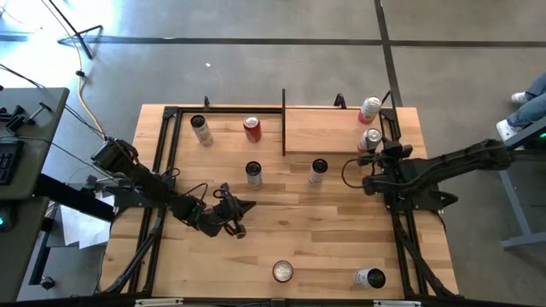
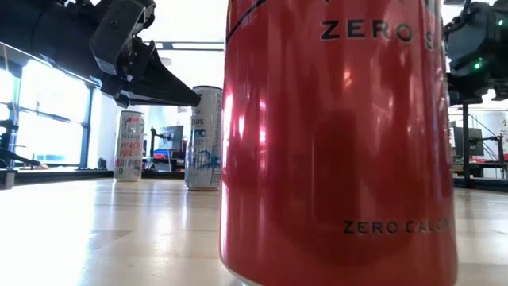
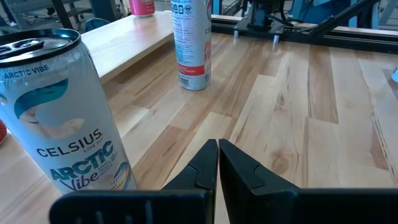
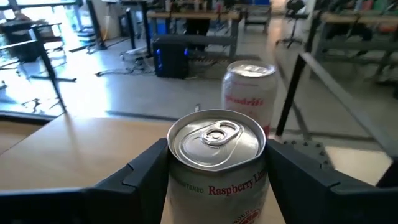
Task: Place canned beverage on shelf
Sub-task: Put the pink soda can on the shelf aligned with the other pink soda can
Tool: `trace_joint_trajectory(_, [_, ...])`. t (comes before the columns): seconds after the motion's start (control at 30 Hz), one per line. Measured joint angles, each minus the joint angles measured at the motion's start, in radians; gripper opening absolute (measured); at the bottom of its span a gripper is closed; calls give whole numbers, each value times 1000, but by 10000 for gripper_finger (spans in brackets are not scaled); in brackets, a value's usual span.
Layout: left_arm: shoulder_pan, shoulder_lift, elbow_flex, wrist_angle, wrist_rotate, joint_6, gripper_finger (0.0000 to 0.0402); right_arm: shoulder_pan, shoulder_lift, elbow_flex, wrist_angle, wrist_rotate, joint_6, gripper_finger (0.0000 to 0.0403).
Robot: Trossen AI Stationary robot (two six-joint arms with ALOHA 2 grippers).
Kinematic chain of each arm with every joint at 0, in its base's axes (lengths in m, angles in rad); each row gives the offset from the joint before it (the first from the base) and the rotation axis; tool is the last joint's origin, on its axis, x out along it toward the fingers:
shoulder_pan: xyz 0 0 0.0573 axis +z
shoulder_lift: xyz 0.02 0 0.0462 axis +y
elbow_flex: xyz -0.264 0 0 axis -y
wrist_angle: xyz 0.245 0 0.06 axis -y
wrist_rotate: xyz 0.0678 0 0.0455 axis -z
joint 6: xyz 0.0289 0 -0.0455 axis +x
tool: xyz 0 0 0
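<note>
Right gripper (image 4: 214,168) gripping can (image 4: 216,163), two cans on shelf (image 1: 328,128)

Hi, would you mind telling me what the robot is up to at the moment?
The right gripper has its jaws on either side of a Raspberry can at the right end of the shelf, beside another can standing there. The left gripper waits shut over mid-table near a Celsius Arctic Vibe can.

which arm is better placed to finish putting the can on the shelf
Right. Its gripper has its fingers around a raspberry can at the shelf edge. The left gripper is shut, holding nothing, mid-table.
</note>
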Motion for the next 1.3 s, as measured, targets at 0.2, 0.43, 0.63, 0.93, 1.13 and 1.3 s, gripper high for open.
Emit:
trace_joint_trajectory(0.2, [0,0,0,0,0,0,7,-62,1,-11,60,25,-76,220])
trace_joint_trajectory(0.43, [0,0,0,0,0,1,7,-115,1,-11,166,-6,-254,219])
trace_joint_trajectory(0.63, [0,0,0,0,0,1,7,-148,1,-11,321,-15,-413,218])
trace_joint_trajectory(0.93, [0,0,0,0,0,2,7,-248,1,-11,598,-97,-771,196])
trace_joint_trajectory(1.13, [0,0,0,0,1,3,7,-336,0,-11,634,-158,-818,155])
trace_joint_trajectory(1.3, [0,0,0,-1,8,3,7,-369,0,-11,634,-218,-819,115])
